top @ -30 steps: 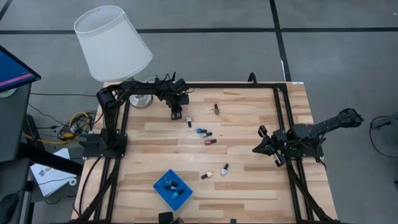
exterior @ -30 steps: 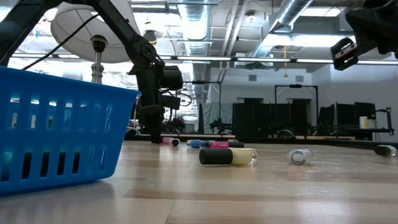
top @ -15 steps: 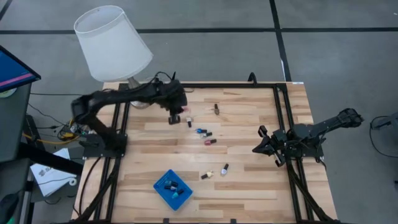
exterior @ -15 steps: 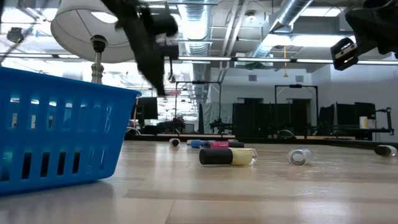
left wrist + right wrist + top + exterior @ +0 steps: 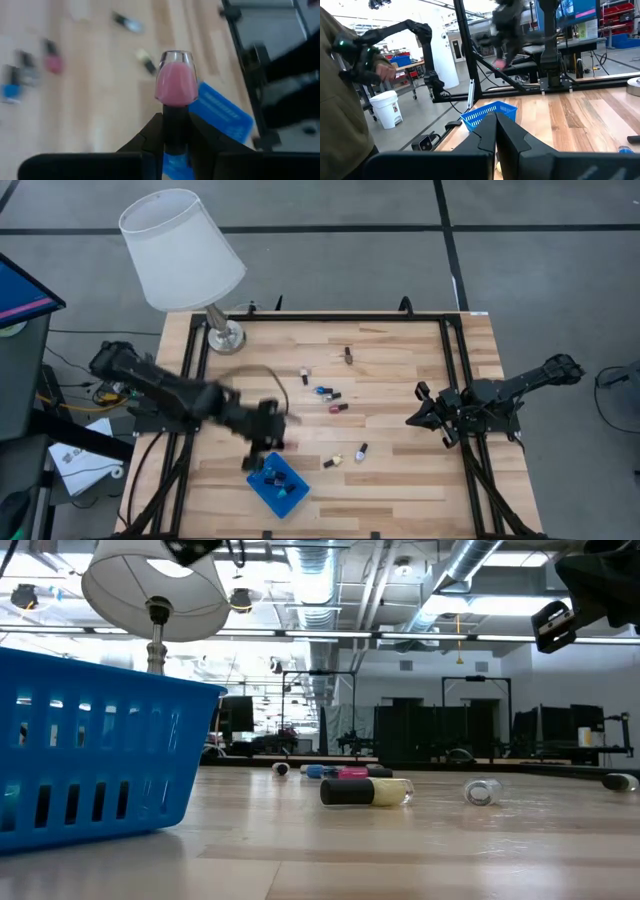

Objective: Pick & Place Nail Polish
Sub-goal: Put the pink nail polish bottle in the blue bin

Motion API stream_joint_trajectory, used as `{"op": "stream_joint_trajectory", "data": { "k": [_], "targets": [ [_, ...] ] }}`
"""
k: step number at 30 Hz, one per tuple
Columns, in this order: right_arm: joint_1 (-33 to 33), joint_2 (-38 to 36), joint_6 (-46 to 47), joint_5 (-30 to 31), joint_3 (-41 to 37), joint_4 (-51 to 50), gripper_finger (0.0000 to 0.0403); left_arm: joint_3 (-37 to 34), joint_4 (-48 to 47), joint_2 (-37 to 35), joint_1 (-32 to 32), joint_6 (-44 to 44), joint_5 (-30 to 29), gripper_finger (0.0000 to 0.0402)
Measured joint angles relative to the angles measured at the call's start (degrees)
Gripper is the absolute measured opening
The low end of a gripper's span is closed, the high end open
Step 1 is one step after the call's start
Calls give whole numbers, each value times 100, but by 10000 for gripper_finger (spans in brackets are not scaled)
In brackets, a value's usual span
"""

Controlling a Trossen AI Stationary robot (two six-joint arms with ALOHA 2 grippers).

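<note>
One second ago the left gripper [image 5: 268, 436] sat up by the lamp [image 5: 183, 250] at about 11 o'clock on the table [image 5: 400, 470]. From overhead it has now swung down to about 7 o'clock, right at the far edge of the blue basket [image 5: 279, 486], which already has a few bottles inside. Loose polishes, like the red bottle [image 5: 338, 407], are still scattered mid-table. The right gripper [image 5: 422, 408] is parked at 3 o'clock, fingers together.

Low view: the arm that filled the upper left is gone and the yellow bottle [image 5: 368, 791] hasn't budged.

Left wrist: the fingers are clamped on the dark cap of a pink nail polish [image 5: 174, 83], with the basket just beyond.

Right wrist: closed fingers, nothing held, plus a person at the edge.

My guess is the drop comes next.
</note>
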Motion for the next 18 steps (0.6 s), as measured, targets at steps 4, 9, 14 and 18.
{"op": "stream_joint_trajectory", "data": {
  "k": [4,9,14,18],
  "targets": [
    [-1,2,1,-1,-1,0,0,0,13,582,-621,-413,-5,51],
    [-2,0,0,0,-2,-1,0,-1,139,1283,-981,-434,326,51],
    [-1,1,1,0,-1,-1,0,0,242,1746,-1035,-222,418,51],
    [0,1,1,-2,0,-1,0,0,245,2097,-1035,158,701,51]
  ]
}}
